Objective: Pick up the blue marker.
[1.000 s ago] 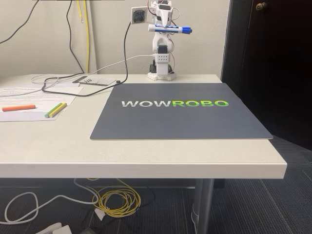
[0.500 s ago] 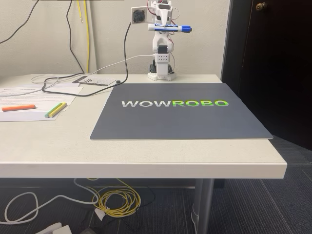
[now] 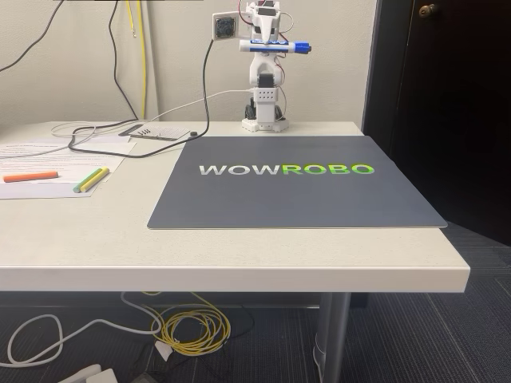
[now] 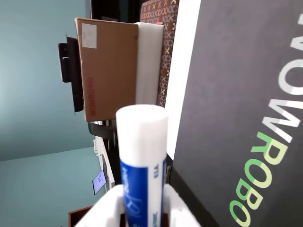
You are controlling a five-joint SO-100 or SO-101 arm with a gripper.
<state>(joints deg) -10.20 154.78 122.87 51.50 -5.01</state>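
In the fixed view, the white arm stands folded up at the back edge of the table. Its gripper is shut on the blue marker, which lies level, high above the table, with its blue cap pointing right. In the wrist view the marker rises from the bottom edge, showing a white barrel end and blue label. The gripper clamps it between white fingers on either side.
A grey WOWROBO mat covers the middle and right of the white table. At the left lie an orange pen and yellow and green pens on papers. Cables trail at the back left. The wrist view shows a cardboard box.
The gripper has shifted slightly with the blue marker still held level. Nothing else has moved.
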